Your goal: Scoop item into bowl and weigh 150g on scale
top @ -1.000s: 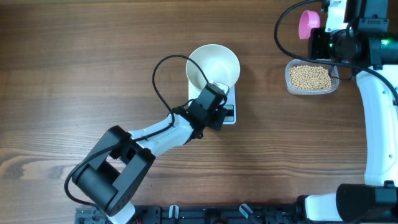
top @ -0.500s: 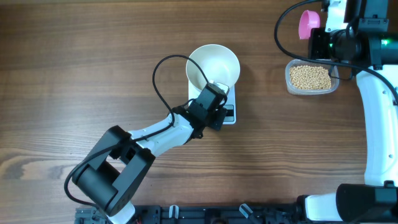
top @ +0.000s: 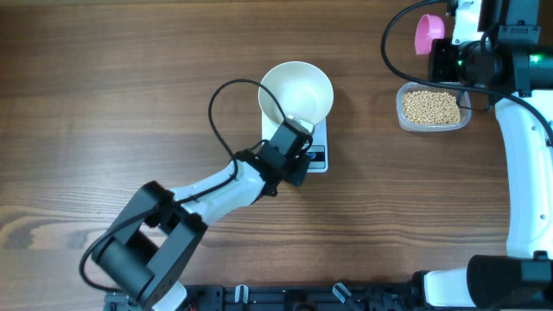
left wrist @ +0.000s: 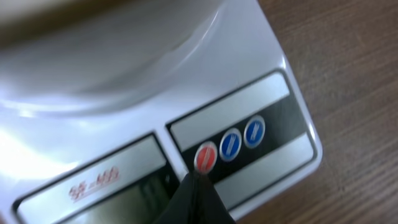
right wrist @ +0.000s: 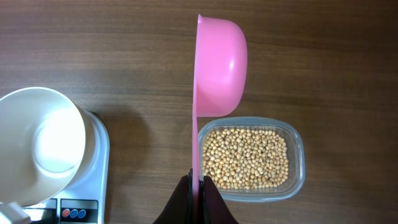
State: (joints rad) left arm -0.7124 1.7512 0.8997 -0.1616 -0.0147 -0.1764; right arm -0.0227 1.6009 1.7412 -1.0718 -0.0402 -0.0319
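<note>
**Brown wood-grain tabletop (top: 104, 86), both sets of jaws closed**

Near the middle, a small flat white kitchen scale (top: 321, 142) with a round plain white bowl (top: 296, 91) standing on it. On the left gripper (left wrist: 196, 199), jaws pinched fully together, holding nothing, tip meeting the lower edge of a round red button (left wrist: 206, 156) on the scale's front; two blue buttons (left wrist: 231, 144) just beside. On the right gripper (right wrist: 197, 190), jaws clamped tight on the thin handle of a pink plastic scoop (right wrist: 221, 68), held on edge. Well apart from the bowl, small pale-tan round beans (right wrist: 245, 158) in a clear rectangular plastic tub (right wrist: 298, 155). Red lettering (left wrist: 93, 183) above the display, too blurred to read.
</note>
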